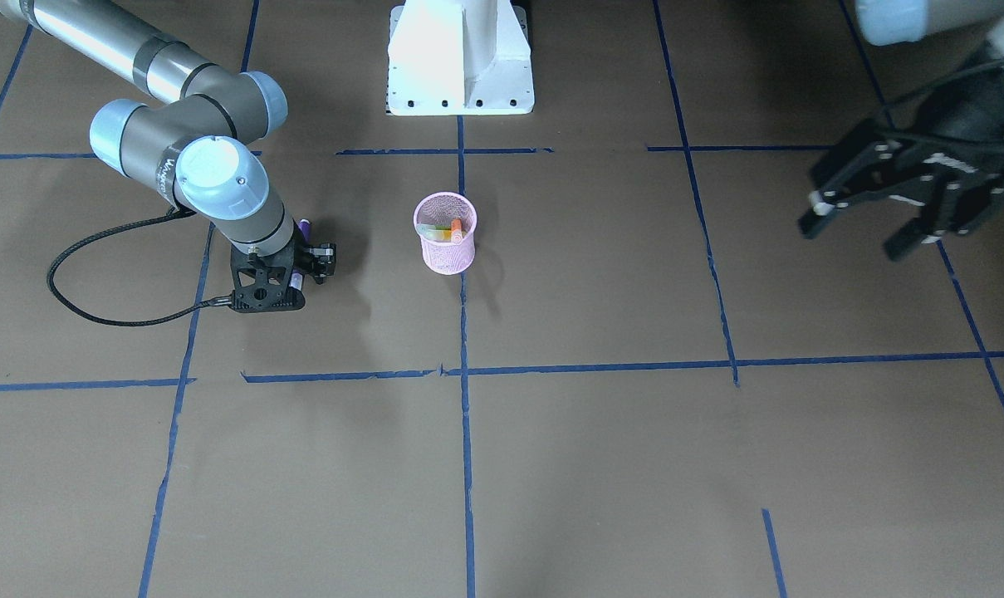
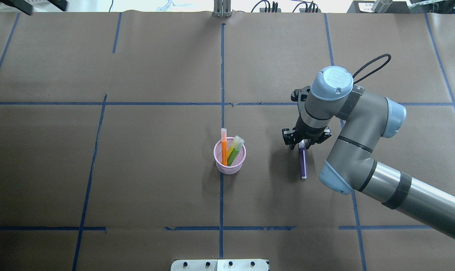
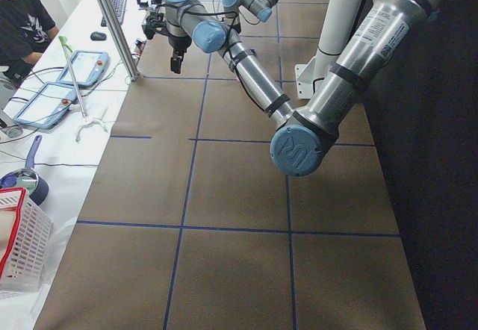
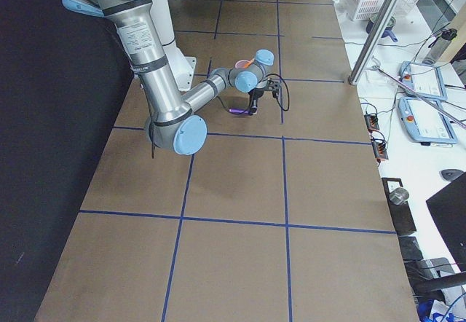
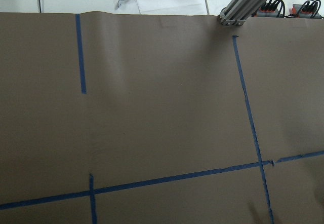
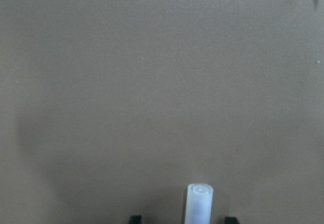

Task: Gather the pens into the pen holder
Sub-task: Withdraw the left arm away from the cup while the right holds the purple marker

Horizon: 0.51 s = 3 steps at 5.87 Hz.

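The pink mesh pen holder (image 2: pixel 230 158) stands upright at the table's middle, and it also shows in the front-facing view (image 1: pixel 445 241). An orange, a yellow and a green pen stand in it. The purple pen (image 2: pixel 303 163) lies flat on the table to the holder's right. My right gripper (image 2: pixel 302 144) is lowered over its pale cap end (image 6: pixel 199 203). The jaws are open, one finger on each side of the cap, apart from it. My left gripper (image 1: pixel 863 228) hangs open and empty, high over the table's left end.
Blue tape lines (image 2: pixel 221 113) cross the brown paper table. The right gripper's black cable (image 1: pixel 95 307) loops beside the wrist. The robot's white base (image 1: pixel 460 58) stands behind the holder. Monitors, cables and a white basket (image 3: pixel 19 248) lie beyond the table's edge.
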Tool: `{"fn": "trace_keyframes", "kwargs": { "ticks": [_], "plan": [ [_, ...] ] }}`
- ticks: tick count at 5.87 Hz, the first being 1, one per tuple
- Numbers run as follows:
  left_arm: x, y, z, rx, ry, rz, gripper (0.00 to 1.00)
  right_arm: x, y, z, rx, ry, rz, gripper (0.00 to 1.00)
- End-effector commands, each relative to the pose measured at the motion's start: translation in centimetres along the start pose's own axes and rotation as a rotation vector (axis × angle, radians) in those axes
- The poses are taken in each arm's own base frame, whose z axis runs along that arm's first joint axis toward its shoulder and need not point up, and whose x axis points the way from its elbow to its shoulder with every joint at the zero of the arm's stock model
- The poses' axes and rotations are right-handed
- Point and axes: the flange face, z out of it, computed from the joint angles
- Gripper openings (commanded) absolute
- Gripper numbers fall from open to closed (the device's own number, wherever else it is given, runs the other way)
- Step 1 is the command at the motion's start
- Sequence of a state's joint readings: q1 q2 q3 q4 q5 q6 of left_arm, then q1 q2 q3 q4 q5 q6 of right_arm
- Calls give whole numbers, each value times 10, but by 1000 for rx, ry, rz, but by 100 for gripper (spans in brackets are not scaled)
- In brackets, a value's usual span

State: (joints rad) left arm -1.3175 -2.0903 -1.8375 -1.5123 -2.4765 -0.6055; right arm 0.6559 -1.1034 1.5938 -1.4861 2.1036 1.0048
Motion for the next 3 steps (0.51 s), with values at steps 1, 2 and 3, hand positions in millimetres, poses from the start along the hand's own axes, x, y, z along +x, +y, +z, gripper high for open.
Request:
{"fn": "trace_keyframes", "kwargs": {
  "ticks": [1,2,3],
  "plan": [
    [-76,-9,-21,-22,-3,8,100,-1,0,-2,1,-3,-1,17],
    [-106,-4,-21,-28,-18,3,100,-3,0,-2,1,-4,-3,8],
    [-135,0,-11,-52,-31,33,100,-2,-3,-8,11,-11,-3,3]
  ]
}}
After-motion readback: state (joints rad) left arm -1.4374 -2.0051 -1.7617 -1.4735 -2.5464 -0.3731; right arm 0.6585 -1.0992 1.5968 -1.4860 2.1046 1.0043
